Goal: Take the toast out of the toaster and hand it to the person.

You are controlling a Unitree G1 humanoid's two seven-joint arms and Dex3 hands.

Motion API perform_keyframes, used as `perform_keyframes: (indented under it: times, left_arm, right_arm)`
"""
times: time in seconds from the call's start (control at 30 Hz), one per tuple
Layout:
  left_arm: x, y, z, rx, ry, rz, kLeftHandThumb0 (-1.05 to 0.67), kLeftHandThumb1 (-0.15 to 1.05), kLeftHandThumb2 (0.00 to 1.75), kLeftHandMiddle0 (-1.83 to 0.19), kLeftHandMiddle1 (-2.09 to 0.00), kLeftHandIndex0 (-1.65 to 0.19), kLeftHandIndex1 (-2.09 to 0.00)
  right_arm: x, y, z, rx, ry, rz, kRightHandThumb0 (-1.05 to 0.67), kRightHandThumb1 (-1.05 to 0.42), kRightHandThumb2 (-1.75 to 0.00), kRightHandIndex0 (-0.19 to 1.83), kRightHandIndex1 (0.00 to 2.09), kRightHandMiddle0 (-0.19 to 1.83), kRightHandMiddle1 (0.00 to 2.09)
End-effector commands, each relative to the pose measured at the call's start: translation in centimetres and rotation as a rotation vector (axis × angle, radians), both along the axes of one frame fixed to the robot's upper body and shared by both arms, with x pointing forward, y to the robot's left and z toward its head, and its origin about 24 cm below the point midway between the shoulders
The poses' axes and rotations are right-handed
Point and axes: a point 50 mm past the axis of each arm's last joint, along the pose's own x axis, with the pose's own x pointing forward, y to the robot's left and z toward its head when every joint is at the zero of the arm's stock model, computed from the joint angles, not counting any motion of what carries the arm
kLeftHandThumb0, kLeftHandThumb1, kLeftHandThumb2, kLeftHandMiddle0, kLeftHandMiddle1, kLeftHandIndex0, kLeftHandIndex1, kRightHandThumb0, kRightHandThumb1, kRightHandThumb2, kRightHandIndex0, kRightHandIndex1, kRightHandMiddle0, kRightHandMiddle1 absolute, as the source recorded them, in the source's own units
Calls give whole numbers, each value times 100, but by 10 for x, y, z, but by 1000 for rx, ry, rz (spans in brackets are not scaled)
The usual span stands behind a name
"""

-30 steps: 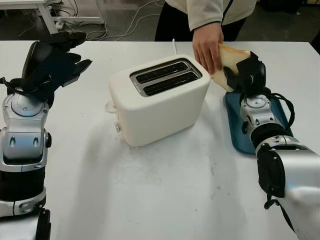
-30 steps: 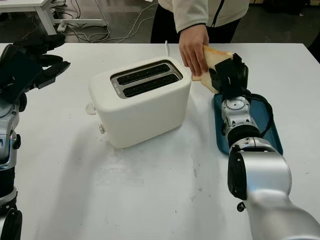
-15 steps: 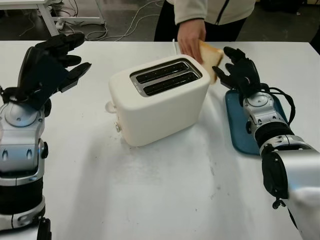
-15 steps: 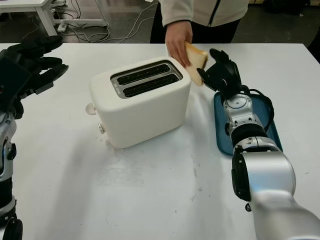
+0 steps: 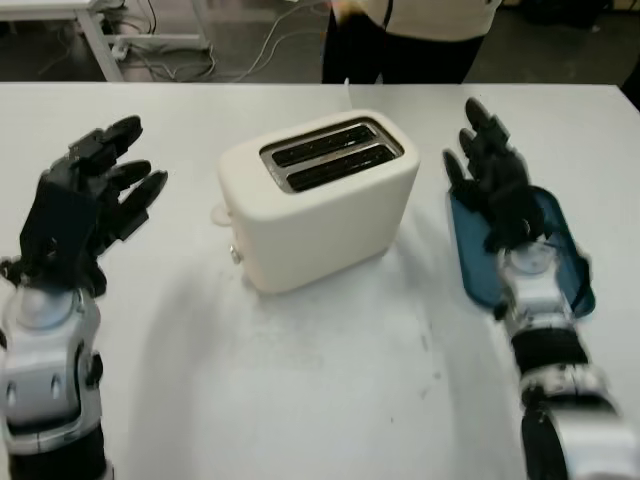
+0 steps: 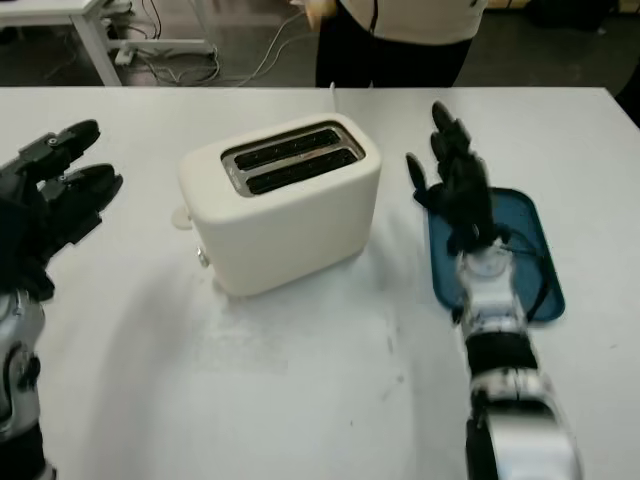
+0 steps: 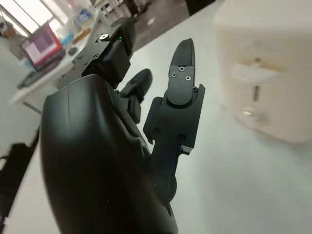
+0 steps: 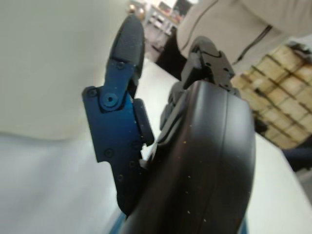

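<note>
Both toaster slots look empty and the toast seems to be up at the person, both robot hand units (left robot hand, right robot hand over blue tray) open, holding nothing; toast is light, crumbly, so pinch gently by crust edge.

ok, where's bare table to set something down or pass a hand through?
Widest free patch: the near table in front of the toaster, between the two arms. Also bare: the strip between the open left hand and the toaster. Tight spot: the gap between the toaster and the blue tray, where the open right hand hovers.
</note>
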Motion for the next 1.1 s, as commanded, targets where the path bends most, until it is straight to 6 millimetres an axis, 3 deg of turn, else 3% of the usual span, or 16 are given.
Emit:
perform_keyframes:
  times: [0.0, 0.27, 0.57, 0.77, 1.07]
  left_arm:
    - [-5, -3, -6, 2, -5, 7, -31, 92, 32, -18, -60, -42, -1]
    - [-14, -21, -28, -7, -3, -13, -47, 92, 53, -16, -58, -36, 0]
    - [-14, -37, -45, 34, 24, -27, -52, 92, 58, -17, -55, -37, -1]
    - [-13, -46, -55, 14, -4, -9, -57, 92, 55, -20, -56, -40, -2]
    - [-13, -47, -58, 7, 3, 11, -58, 92, 56, -14, -73, -41, -3]
  right_arm:
    - [-12, 6, 0, 21, 11, 0, -68, -92, -71, 10, 2, 12, 2]
    - [-49, 18, -13, 191, 9, 32, -73, -92, -65, 10, 1, 13, 1]
    - [-70, 33, -21, 276, 63, 50, -73, -92, -67, 6, 0, 11, 0]
    - [-71, 40, -33, 295, 98, 86, -70, -92, -68, 4, 1, 7, 1]
    - [-70, 41, -34, 284, 113, 84, -67, -92, -70, 4, 1, 7, 0]
